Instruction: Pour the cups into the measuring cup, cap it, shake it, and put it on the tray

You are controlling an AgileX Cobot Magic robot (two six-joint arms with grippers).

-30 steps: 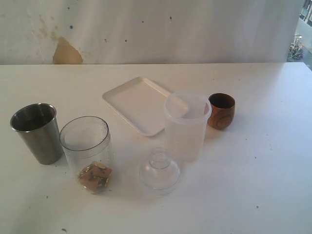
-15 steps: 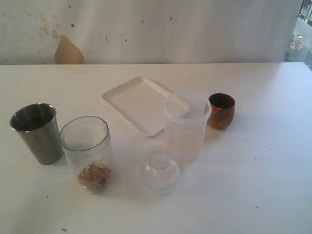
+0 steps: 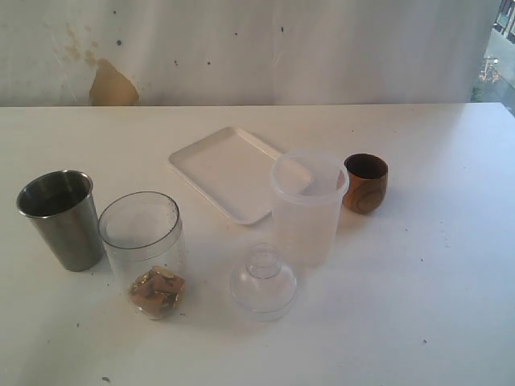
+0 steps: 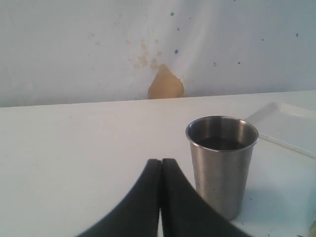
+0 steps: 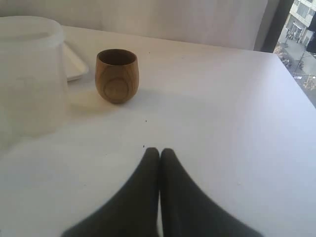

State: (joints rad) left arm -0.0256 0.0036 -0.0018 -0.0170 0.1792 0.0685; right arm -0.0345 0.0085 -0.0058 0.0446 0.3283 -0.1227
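Just ahead of my left gripper, closed and empty, I see the steel tumbler upright on the desk; ahead of my right gripper, also closed and empty, the wooden cup. The measuring cup stands beside the tumbler, the tray farther out

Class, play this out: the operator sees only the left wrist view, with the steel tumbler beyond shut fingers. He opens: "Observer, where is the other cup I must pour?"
Observer: In the exterior view the wooden cup stands upright, just right of the frosted tub.
Operator: And the measuring cup?
Observer: The measuring cup stands just right of your steel tumbler, uncapped, with brown pieces at its bottom.
Operator: Is its cap on the tray?
Observer: No. The clear dome cap lies on the table in front of the tub, off the tray.
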